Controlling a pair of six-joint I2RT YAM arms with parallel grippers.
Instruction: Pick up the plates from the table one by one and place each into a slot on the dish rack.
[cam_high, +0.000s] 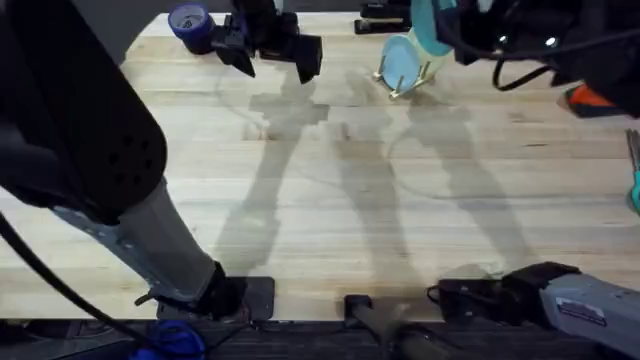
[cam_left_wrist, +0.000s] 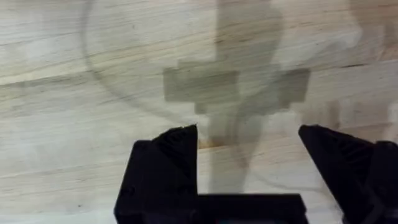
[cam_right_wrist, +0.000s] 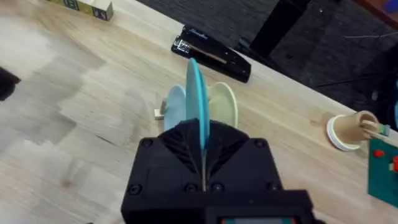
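My right hand (cam_right_wrist: 202, 158) pinches the round turquoise plate (cam_right_wrist: 198, 102) edge-on above the small wooden dish rack (cam_high: 408, 80) near the pale plank table's (cam_high: 330, 210) far edge; my left hand (cam_left_wrist: 249, 146) hangs spread over bare boards.

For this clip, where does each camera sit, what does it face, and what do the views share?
Overhead: above the arm bases, looking down and forward over the pale plank table; both arms show.
Left wrist: faces bare tabletop; open black left gripper.
Right wrist: faces the wooden dish rack; right gripper clamps the turquoise plate.
Shared: overhead and right wrist show the rack.

Plate (cam_right_wrist: 198, 99) above rack (cam_high: 405, 78); far table (cam_high: 330, 190)
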